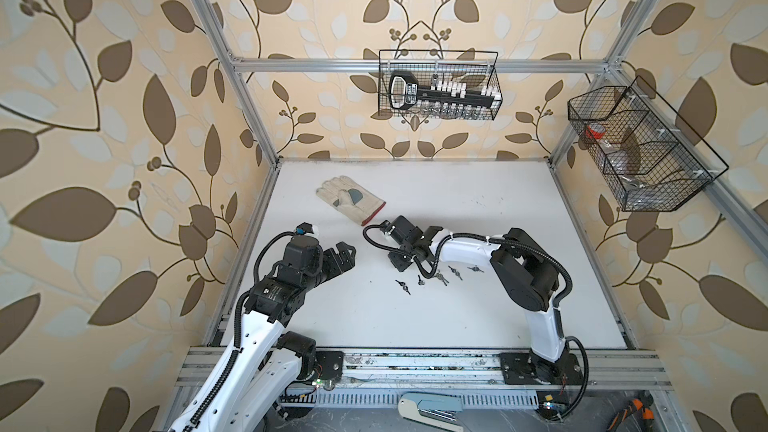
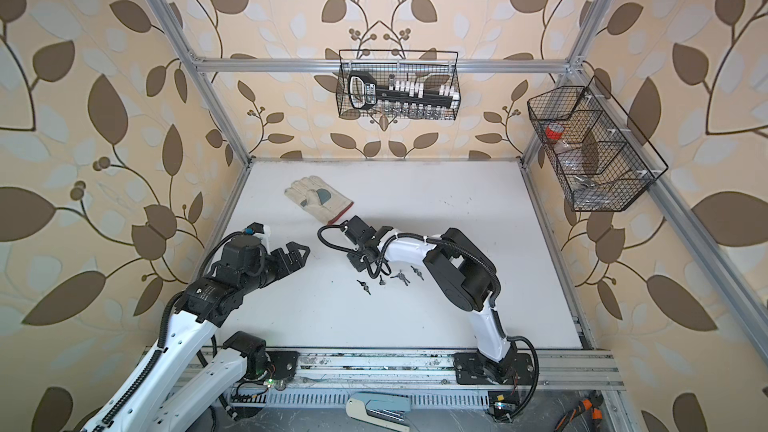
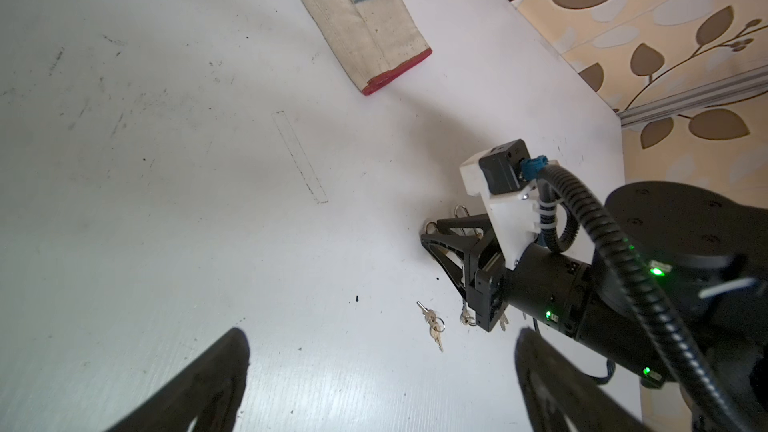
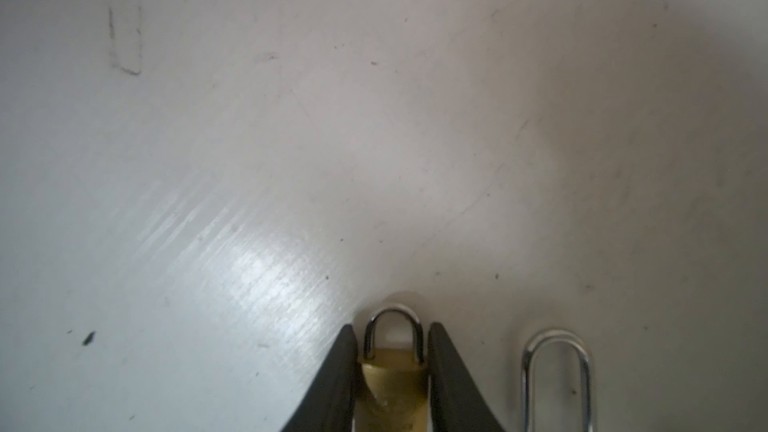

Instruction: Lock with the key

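**Right claw is bracketing the brass padlock while the keys are lying untouched**

The right gripper is reaching down to the white table, with its two black fingers standing on either side of a small brass padlock. The fingers are sitting close against the lock's body. Thin slivers of light are showing lower down, so it cannot be told whether the claw is clamping the lock or only framing it. Both legs of the shackle are running into the body. A second padlock with a longer shackle is lying just beside it, outside the fingers.

The left gripper is hovering well apart from the locks. Its fingers are spread wide and are carrying nothing.

Several small keys on rings are lying flat on the table near the right arm's elbow, with one pair showing plainly in the left wrist view. A work glove is lying farther back and is playing no part.

The step in hand appears to be securing the padlock, and no key is being held. The next move is probably asking the open left claw to pinch one thin key up off the flat surface. The right claw would then be presenting the keyhole end, which is hidden beneath it here.
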You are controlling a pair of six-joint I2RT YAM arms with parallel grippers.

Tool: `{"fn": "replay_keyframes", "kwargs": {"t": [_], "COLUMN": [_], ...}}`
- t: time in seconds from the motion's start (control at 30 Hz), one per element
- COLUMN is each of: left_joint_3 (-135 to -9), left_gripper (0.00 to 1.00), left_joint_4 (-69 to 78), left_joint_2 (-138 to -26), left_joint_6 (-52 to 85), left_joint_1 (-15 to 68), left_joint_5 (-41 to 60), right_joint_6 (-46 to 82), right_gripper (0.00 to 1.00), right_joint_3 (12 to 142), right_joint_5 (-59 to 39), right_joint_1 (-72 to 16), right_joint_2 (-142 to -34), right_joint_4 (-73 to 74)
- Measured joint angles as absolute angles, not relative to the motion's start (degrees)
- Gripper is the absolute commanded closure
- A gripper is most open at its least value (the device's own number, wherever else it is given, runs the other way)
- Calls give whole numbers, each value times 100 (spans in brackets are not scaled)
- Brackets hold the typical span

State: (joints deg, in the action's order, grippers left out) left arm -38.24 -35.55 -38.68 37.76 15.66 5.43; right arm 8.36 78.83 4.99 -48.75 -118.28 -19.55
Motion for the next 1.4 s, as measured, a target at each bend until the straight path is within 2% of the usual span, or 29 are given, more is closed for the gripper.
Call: {"fn": "replay_keyframes", "kwargs": {"t": [0.2,0.37,0.57,0.6,0.63,0.77,0.97,1.2,1.4], "left_joint_3": [-3824,-3826,-3774,-3710,-3594,-2904,-1688,-1273,-1291], "left_gripper": [1,1,1,1,1,1,1,1,1], "left_joint_4": [-3592,-3538,-2781,-2576,-2318,-1313,405,2211,3328], "left_joint_2": [-3868,-3881,-3981,-3990,-3999,-4082,-4440,-6003,-6825], "left_joint_6": [3769,3677,3420,3352,3260,2639,1472,572,89], "left_joint_1": [1566,1566,1566,1566,1566,1566,1566,1566,1284], "left_joint_5": [473,202,-574,-733,-934,-1584,-2099,-2727,-2434], "right_joint_6": [858,1015,1332,1385,1428,1516,880,145,-89], "right_gripper": [51,33,17,11,1,1,1,1,1], "right_joint_3": [7889,7856,6646,6340,5983,4359,2477,1796,1636], "right_joint_5": [464,91,69,150,261,1028,2139,2241,2005], "right_joint_1": [-4873,-4683,-4174,-4091,-3990,-3498,-2368,-1295,-882], "right_joint_2": [-11826,-11458,-9223,-8825,-8414,-7247,-6593,-6816,-7631], "right_joint_4": [-1946,-1868,-580,-283,30,1194,2329,3450,4281]}}
